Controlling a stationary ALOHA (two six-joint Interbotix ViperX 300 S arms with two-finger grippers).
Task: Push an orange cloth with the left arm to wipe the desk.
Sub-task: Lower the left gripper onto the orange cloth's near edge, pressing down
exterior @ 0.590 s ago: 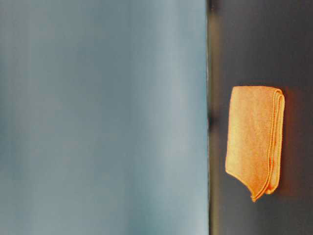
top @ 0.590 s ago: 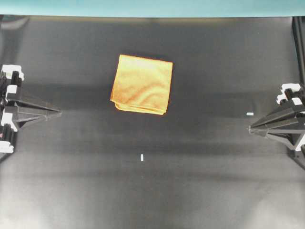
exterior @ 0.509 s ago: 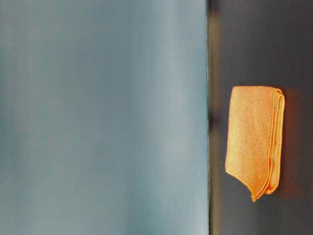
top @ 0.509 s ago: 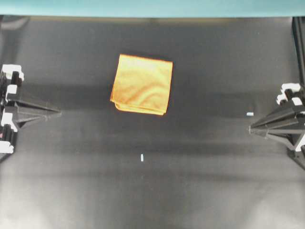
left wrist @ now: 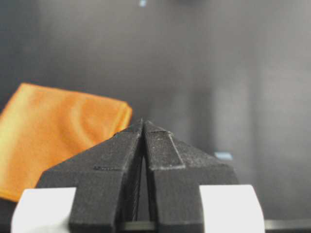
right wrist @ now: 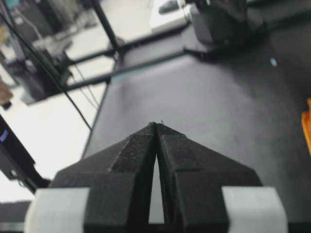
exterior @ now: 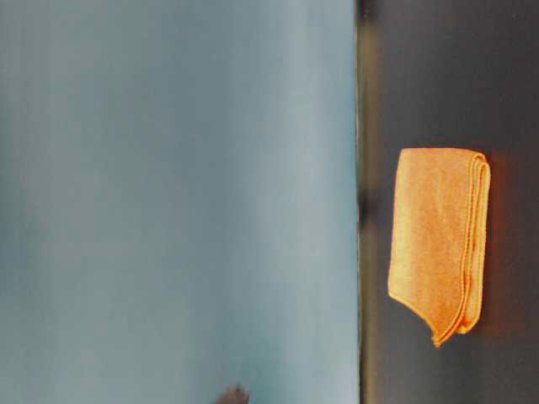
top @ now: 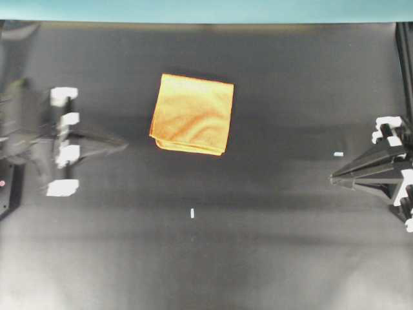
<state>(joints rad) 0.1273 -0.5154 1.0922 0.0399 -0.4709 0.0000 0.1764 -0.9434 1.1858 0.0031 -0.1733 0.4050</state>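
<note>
The orange cloth (top: 193, 113) lies flat and folded near the desk's (top: 258, 245) far middle. Your left gripper (top: 119, 146), jaws pressed together on nothing, points at its near corner, a blunt wedge suited to pushing. Your right gripper (top: 335, 179), likewise closed and empty, is well apart.

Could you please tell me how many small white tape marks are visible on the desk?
2. One tape mark lies below the orange cloth in the overhead view; the other sits near the right gripper. The arms may hide more.
</note>
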